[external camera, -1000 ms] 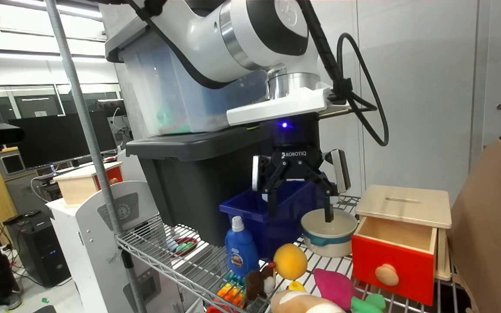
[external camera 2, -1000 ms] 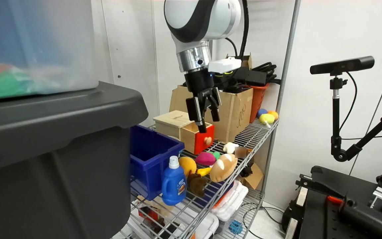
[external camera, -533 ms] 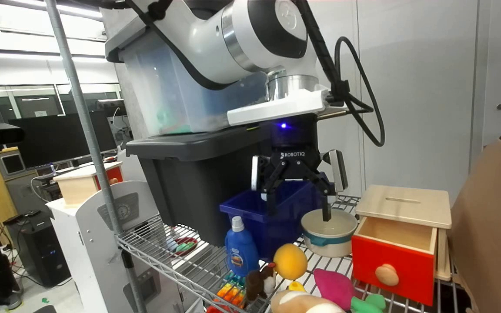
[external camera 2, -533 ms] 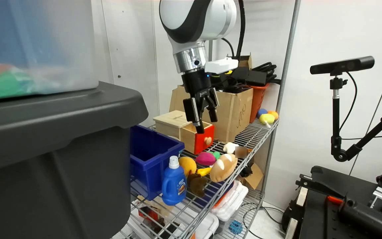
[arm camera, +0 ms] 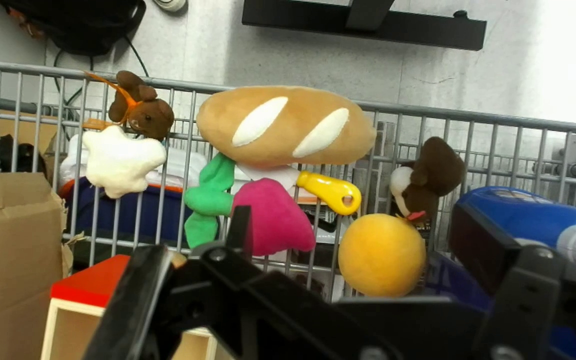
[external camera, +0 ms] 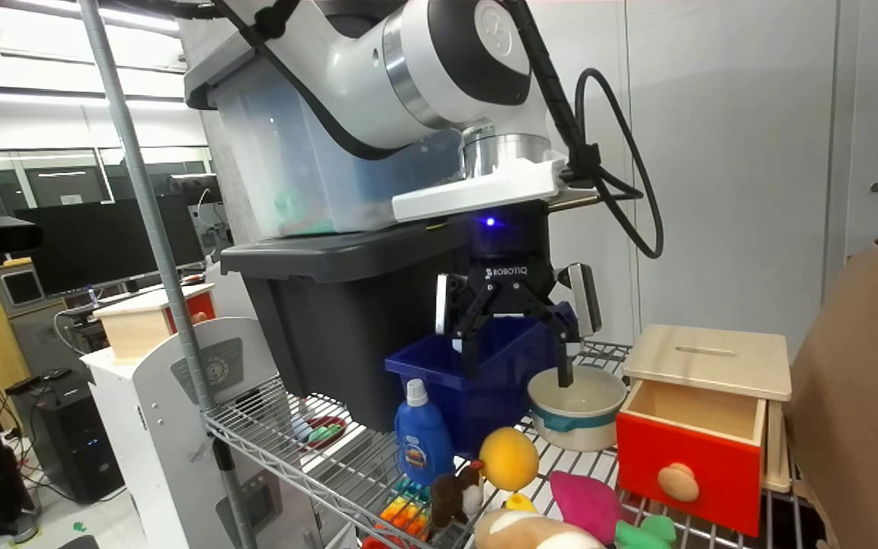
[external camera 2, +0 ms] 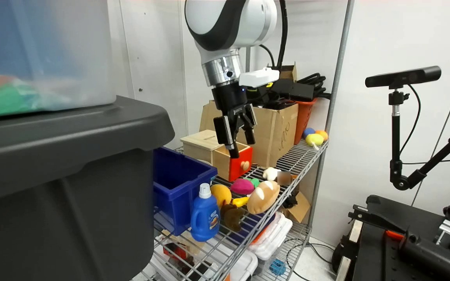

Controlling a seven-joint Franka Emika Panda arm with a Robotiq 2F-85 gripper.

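A Robotiq gripper (external camera: 517, 374), its fingers spread wide apart, hangs from a white arm (external camera: 363, 91) above a wire shelf (external camera: 294, 473) lined with toys. In the wrist view, an orange ball (arm camera: 382, 256) shows between the fingertips, while one finger overlaps a pink beet (arm camera: 280, 220) with green leaves and the other a blue bottle (arm camera: 513, 200); which of the three lies nearest the gripper cannot be told. In an exterior view, the ball rests mid-shelf, with the white-capped bottle upright to its left and the beet to its right, nearer the front. A brown-and-white toy (arm camera: 438, 167) sits just beside the ball, on its near left. A yellow handle (arm camera: 328, 191) lies between ball and beet, close to the bread (arm camera: 288, 125) at the near edge. Farther back and right, a cream pot (external camera: 580, 423) stands next to a wooden box (external camera: 721, 343) whose red-fronted drawer (external camera: 702, 465) is pulled out. A blue bin (external camera: 492, 412) stands behind the bottle, beside a dark tote (external camera: 332, 335) that carries a clear tub (external camera: 286, 152). In the wrist view, a white star (arm camera: 123, 160) lies left of the bread.
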